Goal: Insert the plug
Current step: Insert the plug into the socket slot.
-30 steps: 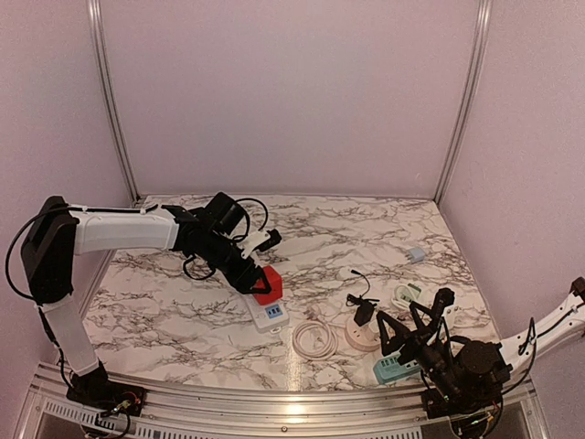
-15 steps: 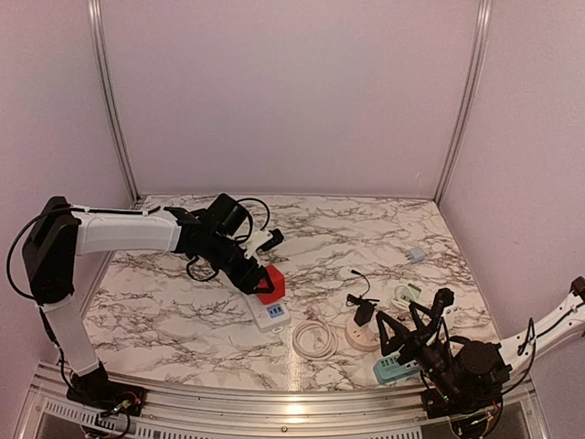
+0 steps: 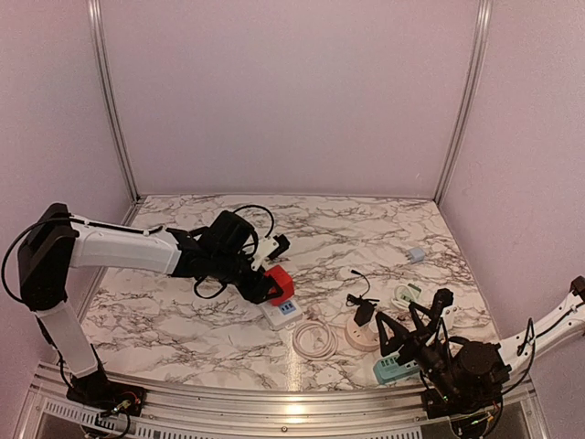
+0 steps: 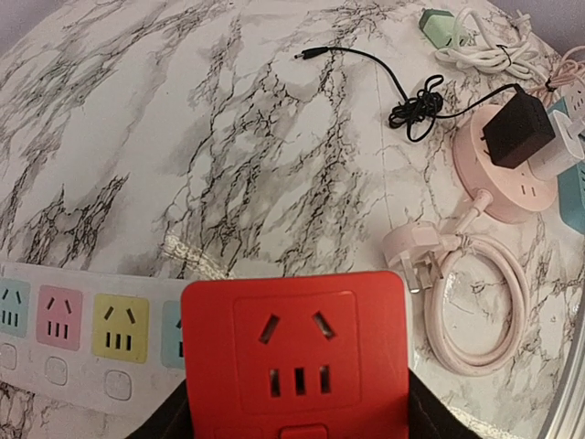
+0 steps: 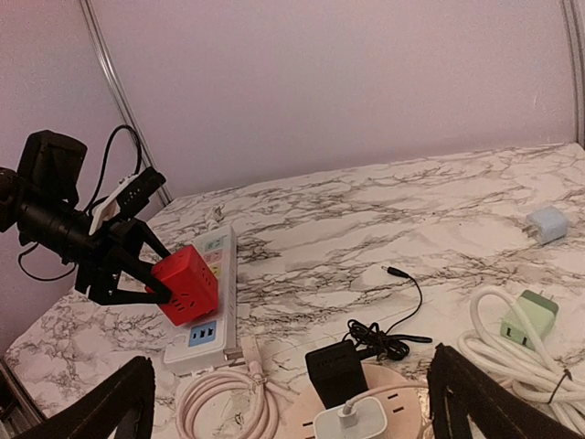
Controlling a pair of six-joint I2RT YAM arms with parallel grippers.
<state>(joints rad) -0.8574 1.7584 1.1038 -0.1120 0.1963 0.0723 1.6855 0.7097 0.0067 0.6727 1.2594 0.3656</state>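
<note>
Since the earlier frames the left hand [image 3: 272, 283] has shifted rightward, carrying the red cube-shaped socket block [image 3: 281, 282]. The white power strip with coloured outlets [image 3: 287, 312] also lies slightly further right. Nearest, the right hand [image 3: 411, 322] hangs with its fingers spread wide, holding nothing, near a pale teal socket block [image 3: 391, 369]. Beyond it, a round pink socket hub [image 3: 362, 337] carries a black adapter [image 3: 365, 314], and a coiled pink cable [image 3: 313, 340] lies on the marble-patterned table [image 3: 164, 311]. Further back, the left hand pinches the red block on both sides at the strip's near end (pin engagement cannot be told).
</note>
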